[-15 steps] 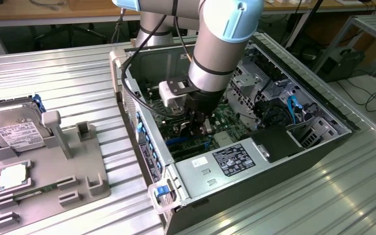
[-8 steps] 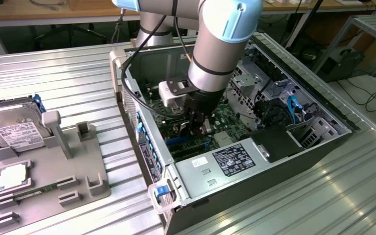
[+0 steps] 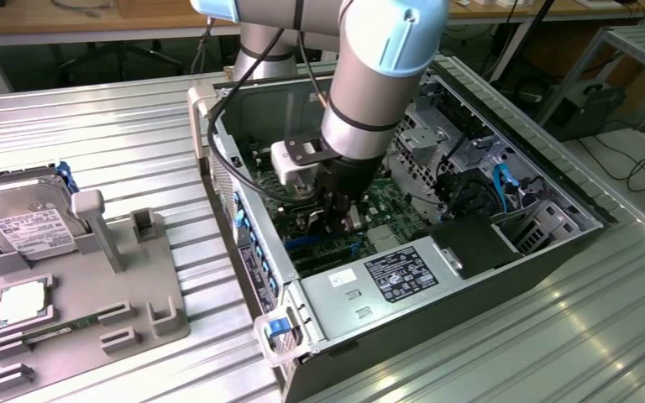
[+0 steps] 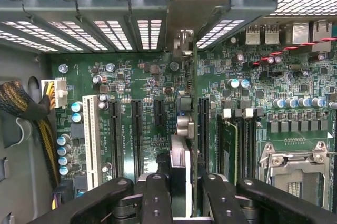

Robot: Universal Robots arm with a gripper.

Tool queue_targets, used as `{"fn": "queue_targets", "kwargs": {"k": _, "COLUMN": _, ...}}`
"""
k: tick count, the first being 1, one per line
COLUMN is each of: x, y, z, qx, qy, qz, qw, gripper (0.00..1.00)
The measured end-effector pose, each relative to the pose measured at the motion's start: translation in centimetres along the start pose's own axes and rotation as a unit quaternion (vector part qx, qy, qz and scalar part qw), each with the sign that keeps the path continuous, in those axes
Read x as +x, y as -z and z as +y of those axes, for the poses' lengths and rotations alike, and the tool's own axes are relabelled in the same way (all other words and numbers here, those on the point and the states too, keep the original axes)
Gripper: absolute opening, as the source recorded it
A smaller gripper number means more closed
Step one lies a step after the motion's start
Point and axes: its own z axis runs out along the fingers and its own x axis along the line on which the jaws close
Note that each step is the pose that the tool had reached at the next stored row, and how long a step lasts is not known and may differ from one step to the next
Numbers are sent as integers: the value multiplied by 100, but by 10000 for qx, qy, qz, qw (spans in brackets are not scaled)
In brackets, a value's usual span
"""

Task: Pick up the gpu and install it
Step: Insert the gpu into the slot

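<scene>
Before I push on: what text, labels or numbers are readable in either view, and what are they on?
No text can be read for certain.
Power supply label: white print, too small to read.
Hard drive label: printed lines and barcode, blurred.
Motherboard silkscreen beside the slots: too small.
Gpu, edge-on in the gripper: no visible marking.

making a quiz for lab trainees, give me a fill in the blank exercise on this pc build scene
1. The gripper is lowered inside the open computer ____.
2. In the wrist view the gpu is seen edge-on, clamped between the gripper's ____.
3. The hard drive rests in the grey holder on the exterior view's ____ side.
4. Under the gpu lies the green ____.

Missing words: case; fingers; left; motherboard
</scene>
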Motion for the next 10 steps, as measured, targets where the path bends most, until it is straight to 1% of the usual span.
{"fn": "queue_targets", "kwargs": {"k": 5, "x": 0, "y": -32, "z": 6, "qx": -6, "qy": 0, "qz": 0, "qw": 10000, "gripper": 28}}
{"fn": "queue_targets", "kwargs": {"k": 10, "x": 3, "y": -73, "z": 6, "qx": -29, "qy": -2, "qz": 2, "qw": 10000, "gripper": 28}}
